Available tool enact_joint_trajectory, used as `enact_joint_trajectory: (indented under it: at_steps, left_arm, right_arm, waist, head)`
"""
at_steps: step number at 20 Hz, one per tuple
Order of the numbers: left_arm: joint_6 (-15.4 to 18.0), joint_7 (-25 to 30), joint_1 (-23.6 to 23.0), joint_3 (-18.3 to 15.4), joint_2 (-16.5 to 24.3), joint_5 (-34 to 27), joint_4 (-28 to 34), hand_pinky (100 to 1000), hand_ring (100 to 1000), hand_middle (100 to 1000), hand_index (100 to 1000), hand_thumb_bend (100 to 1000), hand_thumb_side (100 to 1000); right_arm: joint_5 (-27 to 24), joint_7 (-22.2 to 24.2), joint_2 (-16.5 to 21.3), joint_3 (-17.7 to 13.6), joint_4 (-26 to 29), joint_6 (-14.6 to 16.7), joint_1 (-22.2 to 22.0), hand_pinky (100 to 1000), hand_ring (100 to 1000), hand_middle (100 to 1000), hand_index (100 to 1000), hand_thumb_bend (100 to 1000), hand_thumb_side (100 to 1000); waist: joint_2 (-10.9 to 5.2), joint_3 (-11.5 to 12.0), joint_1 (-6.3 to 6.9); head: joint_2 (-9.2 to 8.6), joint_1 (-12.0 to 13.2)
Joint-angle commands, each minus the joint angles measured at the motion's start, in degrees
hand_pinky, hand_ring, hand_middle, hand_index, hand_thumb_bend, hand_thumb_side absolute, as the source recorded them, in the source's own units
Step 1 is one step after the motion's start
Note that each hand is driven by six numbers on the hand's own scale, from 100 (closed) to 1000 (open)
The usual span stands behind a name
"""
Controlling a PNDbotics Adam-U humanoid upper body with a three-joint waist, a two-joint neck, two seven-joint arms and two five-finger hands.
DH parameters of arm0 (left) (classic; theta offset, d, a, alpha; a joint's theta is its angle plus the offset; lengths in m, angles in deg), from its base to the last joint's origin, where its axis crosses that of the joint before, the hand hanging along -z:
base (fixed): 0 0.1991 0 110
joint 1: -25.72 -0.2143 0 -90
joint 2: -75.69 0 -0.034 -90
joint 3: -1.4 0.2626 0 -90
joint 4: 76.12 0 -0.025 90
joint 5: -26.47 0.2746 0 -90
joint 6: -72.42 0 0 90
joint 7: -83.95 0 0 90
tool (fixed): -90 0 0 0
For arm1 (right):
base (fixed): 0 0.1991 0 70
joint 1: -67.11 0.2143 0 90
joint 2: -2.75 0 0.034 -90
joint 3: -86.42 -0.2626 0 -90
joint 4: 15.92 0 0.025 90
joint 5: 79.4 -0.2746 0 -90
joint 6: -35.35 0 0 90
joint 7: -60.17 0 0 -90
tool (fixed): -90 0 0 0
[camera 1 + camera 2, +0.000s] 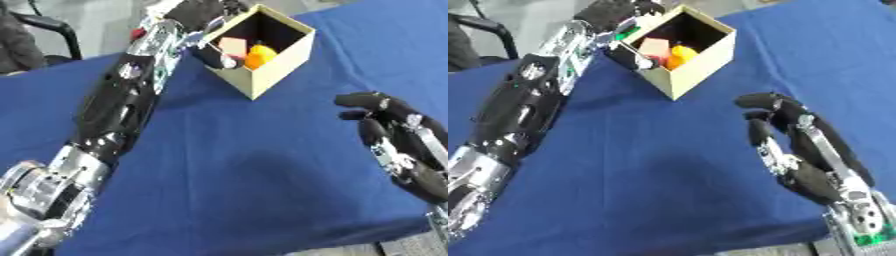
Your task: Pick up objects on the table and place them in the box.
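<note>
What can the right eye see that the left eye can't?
Only the right eye view shows a small green bit by the left hand at the box's near-left rim, and the right wrist's silver end with green on it.

Only the left eye view shows a red spot beside the left arm, and more of that arm's silver lower joint.

Both show the open cardboard box on the blue tablecloth, an orange thing and a pale pink block inside, the left hand at the box's rim, and the right hand apart from it, fingers relaxed.
</note>
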Motion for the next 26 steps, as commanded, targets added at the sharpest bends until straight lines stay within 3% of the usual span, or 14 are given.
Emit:
enact_joint_trajectory:
  at_steps: [1,8,13,20,26]
  left_arm:
    - [-0.27,-0.43,-1.24,0.32,5.43,-8.89,7.51,741,691,655,858,480,376]
    - [-4.54,-0.11,-15.26,-0.21,13.41,-32.7,25.92,697,677,627,847,367,384]
    - [-8.03,-2.48,-26.89,-1.85,13.43,-45.13,38.37,674,669,616,841,330,403]
    - [-9.22,-5.76,-38.95,-2.75,8.87,-52.06,46.92,655,664,607,831,281,438]
    - [-9.16,-5.87,-43.53,-2.92,4.68,-52.12,49.48,654,667,610,832,285,459]
  right_arm:
    - [-0.18,-0.58,0.24,-0.61,0.44,-0.04,0.34,804,898,763,806,100,694]
    - [-0.06,-2.04,0.13,-1.53,0.47,-0.4,0.02,803,894,758,814,100,691]
    - [-0.08,-3.32,0.15,-2.12,0.75,-0.74,0.04,801,892,755,822,100,689]
    - [0.04,-4.62,0.12,-2.58,0.93,-1.14,0.05,797,889,753,830,100,688]
    - [0.34,-5.43,-0.1,-2.75,0.67,-1.33,0.05,796,890,755,835,100,687]
  waist:
    - [-1.11,0.92,-0.95]
    - [-0.92,4.22,-1.93]
    - [-0.61,6.11,-2.67]
    - [0.26,8.31,-3.4]
    - [0.87,9.04,-3.53]
  head:
    - [0.39,-0.53]
    - [0.81,-0.65]
    - [1.36,-0.06]
    - [2.01,0.63]
    - [2.21,0.72]
